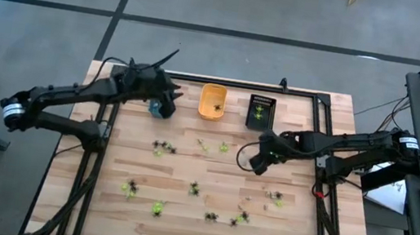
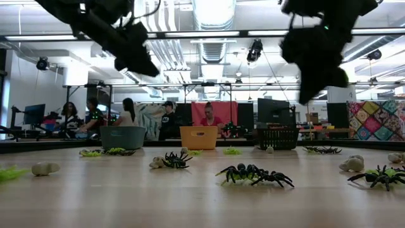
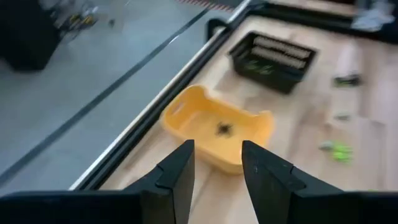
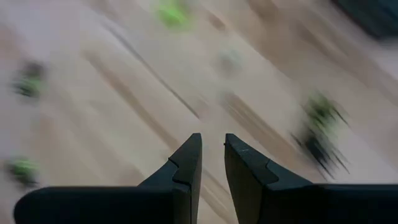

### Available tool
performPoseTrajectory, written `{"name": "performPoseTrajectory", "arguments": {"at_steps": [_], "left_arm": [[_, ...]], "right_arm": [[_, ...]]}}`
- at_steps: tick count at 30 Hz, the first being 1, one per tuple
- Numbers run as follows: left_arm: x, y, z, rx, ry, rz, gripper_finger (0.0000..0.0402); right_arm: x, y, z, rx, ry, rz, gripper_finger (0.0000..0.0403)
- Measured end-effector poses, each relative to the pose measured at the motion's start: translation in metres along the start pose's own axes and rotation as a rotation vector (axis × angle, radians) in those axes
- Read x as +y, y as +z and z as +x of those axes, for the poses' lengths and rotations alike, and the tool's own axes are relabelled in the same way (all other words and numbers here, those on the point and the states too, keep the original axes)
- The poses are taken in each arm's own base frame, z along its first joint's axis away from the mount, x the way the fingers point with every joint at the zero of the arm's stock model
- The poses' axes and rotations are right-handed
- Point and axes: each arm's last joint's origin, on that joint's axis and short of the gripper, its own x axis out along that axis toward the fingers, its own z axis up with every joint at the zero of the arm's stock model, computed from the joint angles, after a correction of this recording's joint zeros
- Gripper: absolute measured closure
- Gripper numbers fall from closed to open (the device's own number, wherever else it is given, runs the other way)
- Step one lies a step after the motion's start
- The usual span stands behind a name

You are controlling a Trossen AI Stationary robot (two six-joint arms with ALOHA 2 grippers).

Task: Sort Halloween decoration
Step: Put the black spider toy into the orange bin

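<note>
The Halloween decoration lies scattered over the wooden table: black spiders (image 1: pixel 161 145) (image 2: pixel 253 174), yellow-green ones (image 1: pixel 158 207) and pale ones (image 2: pixel 44 168). One black spider (image 3: pixel 223 128) lies inside the orange tray (image 1: pixel 212 101). A yellow-green piece (image 1: pixel 258 116) lies in the black tray (image 1: pixel 261 112). My left gripper (image 3: pixel 217 152) hangs open and empty above the blue tray (image 1: pixel 158 109), pointing toward the orange tray. My right gripper (image 4: pixel 212 143) hovers over the table's middle right (image 1: pixel 260 162), its fingers a narrow gap apart with nothing between them.
The three trays stand in a row along the table's far edge. A dark metal frame (image 1: pixel 319 100) runs round the table. People sit at desks in the room beyond (image 2: pixel 126 117). Bare wood lies between the trays and the scattered figures.
</note>
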Motion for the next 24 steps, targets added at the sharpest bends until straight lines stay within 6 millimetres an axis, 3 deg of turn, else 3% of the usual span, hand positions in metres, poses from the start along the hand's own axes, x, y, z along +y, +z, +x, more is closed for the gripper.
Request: {"name": "performPoseTrajectory", "arguments": {"at_steps": [9, 20, 24], "left_arm": [[-0.027, 0.000, -0.001, -0.046, -0.100, 0.050, 0.0286], [-0.032, -0.002, 0.004, -0.032, -0.116, 0.059, 0.0286], [-0.032, -0.001, 0.004, -0.037, -0.116, 0.059, 0.0286]], "right_arm": [[-0.027, -0.016, -0.003, 0.164, -0.277, 0.137, 0.0342], [-0.036, -0.006, 0.006, 0.114, -0.246, 0.145, 0.0341], [-0.036, -0.002, 0.015, 0.079, -0.209, 0.137, 0.0323]]}}
